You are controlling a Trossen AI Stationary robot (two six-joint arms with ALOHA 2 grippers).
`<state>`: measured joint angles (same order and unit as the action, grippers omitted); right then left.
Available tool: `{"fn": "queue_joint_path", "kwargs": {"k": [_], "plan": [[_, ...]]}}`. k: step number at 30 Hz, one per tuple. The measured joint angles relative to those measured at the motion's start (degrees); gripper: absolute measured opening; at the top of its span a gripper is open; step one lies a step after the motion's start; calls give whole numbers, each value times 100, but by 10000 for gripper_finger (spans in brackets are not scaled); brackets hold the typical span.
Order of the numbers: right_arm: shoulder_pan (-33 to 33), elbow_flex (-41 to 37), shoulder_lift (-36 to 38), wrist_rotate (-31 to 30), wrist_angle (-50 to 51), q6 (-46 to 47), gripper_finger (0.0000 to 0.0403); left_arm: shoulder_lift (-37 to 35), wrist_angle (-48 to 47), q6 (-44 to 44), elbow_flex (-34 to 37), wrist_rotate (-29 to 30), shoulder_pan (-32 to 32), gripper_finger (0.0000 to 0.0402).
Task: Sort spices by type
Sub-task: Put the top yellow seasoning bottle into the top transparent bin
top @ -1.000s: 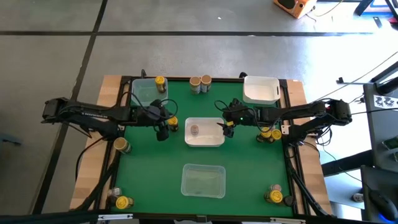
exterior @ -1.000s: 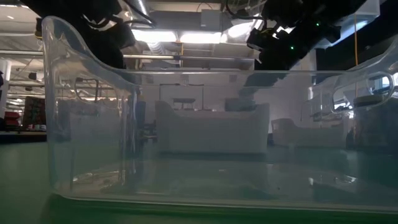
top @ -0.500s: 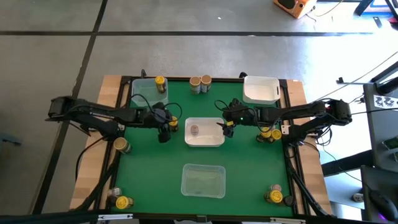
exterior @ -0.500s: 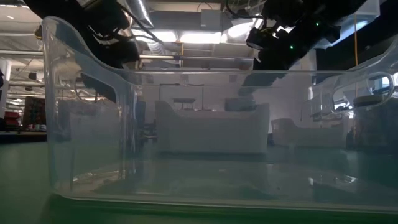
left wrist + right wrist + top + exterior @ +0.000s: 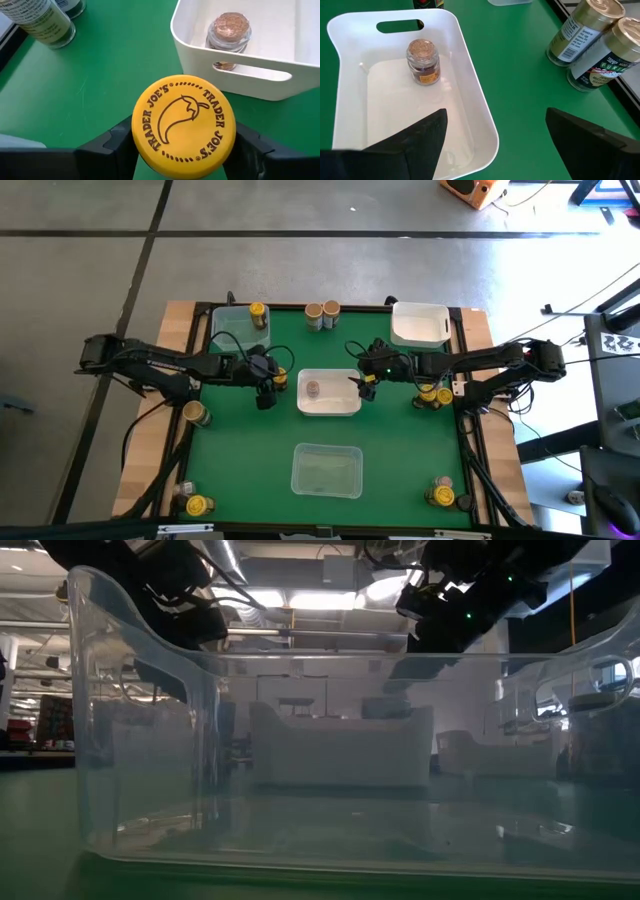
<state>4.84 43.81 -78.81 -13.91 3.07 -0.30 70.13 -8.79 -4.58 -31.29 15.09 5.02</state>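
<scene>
1. While the right arm waits over the middle of the green bench (image 5: 240,460), the left pincer (image 5: 182,145) sits just left of the white bin (image 5: 329,392), its two dark fingers (image 5: 107,145) flanking a yellow-lidded spice jar (image 5: 183,119) and still partly open, so it is not gripping the jar.
2. The jar's lid carries a printed chilli emblem; the jar stands just beside the white bin's left wall, seen from above at the tip of the left arm.
3. Inside the white bin one small jar with a brown cork-like top (image 5: 422,61) stands upright towards the far left of the bin's floor.
4. The right pincer (image 5: 495,135) hovers over the bin's right rim with its fingers spread wide, holding nothing.
5. Two tan-lidded jars (image 5: 322,314) stand at the far edge of the bench; a yellow-lidded one (image 5: 257,313) sits in the clear bin (image 5: 228,330) at far left.
6. More jars cluster beneath the right arm (image 5: 433,394), at the near right corner (image 5: 441,494), the near left corner (image 5: 196,505) and the left edge (image 5: 196,414).
7. A second white bin (image 5: 420,324) lies far right; a clear bin (image 5: 326,470) lies near centre
</scene>
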Motion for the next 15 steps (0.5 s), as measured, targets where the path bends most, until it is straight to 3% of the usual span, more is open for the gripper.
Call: {"fn": "queue_joint_path", "kwargs": {"k": [9, 15], "plan": [[0, 0, 0, 0, 2, -2, 337, -487, -48, 4, -61, 327, 0, 222], [2, 0, 0, 0, 6, -2, 337, -1235, -620, 24, -254, 1228, 44, 221]]}}
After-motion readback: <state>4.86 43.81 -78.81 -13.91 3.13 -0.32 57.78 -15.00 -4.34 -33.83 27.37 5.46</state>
